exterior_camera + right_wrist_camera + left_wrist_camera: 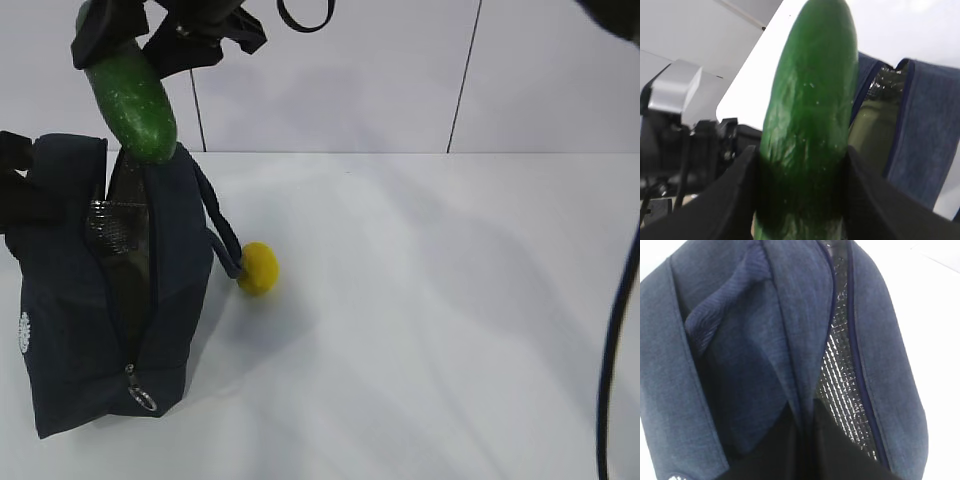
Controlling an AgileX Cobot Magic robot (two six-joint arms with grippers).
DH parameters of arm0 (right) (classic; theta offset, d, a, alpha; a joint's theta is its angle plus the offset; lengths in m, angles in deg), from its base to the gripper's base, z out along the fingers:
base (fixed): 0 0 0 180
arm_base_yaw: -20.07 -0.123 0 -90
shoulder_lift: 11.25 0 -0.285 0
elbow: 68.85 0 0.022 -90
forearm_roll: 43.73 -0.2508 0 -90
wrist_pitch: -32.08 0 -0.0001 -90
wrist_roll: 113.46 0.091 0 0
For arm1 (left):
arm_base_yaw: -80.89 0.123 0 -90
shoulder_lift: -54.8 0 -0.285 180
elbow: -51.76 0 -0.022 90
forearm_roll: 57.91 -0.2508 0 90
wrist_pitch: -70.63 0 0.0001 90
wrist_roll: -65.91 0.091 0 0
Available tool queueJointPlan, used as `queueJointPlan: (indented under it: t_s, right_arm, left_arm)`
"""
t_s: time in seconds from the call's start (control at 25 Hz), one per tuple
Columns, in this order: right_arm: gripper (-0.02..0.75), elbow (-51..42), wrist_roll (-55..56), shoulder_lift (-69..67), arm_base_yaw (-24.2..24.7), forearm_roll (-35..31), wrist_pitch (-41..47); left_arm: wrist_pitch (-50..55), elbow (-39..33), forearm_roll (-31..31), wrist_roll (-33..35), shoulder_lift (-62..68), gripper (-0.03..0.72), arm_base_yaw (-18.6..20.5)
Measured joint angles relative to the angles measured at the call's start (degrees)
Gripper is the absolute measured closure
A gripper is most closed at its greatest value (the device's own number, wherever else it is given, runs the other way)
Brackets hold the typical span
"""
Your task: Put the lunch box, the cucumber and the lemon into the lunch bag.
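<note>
While clamped in right gripper (802,200) — one cucumber (133,97); on the table — one lemon (259,268), one lunch bag (75,300).

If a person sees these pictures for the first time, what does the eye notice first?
First, the dark green cucumber, held tilted by the right gripper just above the open top of the navy lunch bag at the left. Next, the small yellow lemon, alone on the white table beside the bag's handle.
</note>
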Motion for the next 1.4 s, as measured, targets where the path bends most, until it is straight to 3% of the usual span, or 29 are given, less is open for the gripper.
queueJointPlan:
  t_s: [0.28, 0.64, 0.96, 1.4]
  right_arm:
    - [0.363, -14.06, -0.78, 6.88, -3.33, 6.19, 0.00]
    - [0.363, -15.94, 7.56, 7.10, -7.15, 17.93, 0.00]
    - [0.363, -15.94, 10.04, 2.79, -8.17, 14.97, -5.02]
    - [0.362, -16.07, 11.28, -1.76, -8.17, 16.70, -12.12]
  left_arm:
    - [0.00, 0.00, 0.00, 0.10, 0.00, 0.684, 0.00]
    - [0.44, 0.00, 0.00, 0.10, 0.00, 0.684, 0.00]
    - [0.44, 0.00, 0.00, 0.10, 0.00, 0.684, 0.00]
    - [0.57, 0.00, 1.90, 0.24, 0.00, 0.684, 0.00]
